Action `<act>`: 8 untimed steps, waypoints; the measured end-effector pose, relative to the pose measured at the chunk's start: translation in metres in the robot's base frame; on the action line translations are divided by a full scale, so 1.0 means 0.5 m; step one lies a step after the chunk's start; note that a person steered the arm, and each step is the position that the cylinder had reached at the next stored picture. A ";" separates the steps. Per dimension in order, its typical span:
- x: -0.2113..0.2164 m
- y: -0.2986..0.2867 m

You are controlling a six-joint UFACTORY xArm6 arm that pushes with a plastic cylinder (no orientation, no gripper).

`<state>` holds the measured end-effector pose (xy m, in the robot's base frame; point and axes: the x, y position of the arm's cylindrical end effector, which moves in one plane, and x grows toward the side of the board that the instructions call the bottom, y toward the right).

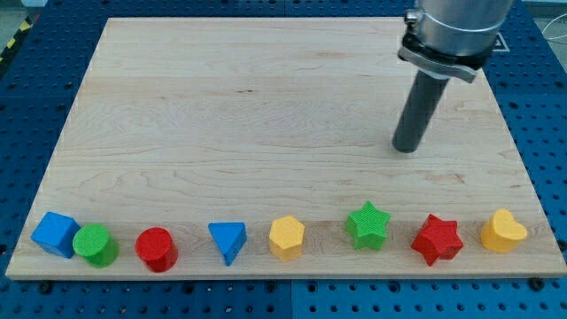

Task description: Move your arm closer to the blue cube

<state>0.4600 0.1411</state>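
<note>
The blue cube [55, 234] lies at the bottom left corner of the wooden board [266, 106], touching the green cylinder [96, 245] on its right. My tip [406, 147] rests on the board at the upper right, far from the blue cube, which lies well to the left and lower in the view. The rod hangs from the silver arm end at the view's top right.
Along the board's bottom edge, left to right after the green cylinder: a red cylinder [157, 249], a blue triangle [229, 240], a yellow hexagon [286, 237], a green star [368, 225], a red star [437, 239], a yellow heart [503, 231].
</note>
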 end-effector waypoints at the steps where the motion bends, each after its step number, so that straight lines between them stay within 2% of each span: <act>1: -0.019 -0.064; 8: -0.029 -0.461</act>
<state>0.4455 -0.0893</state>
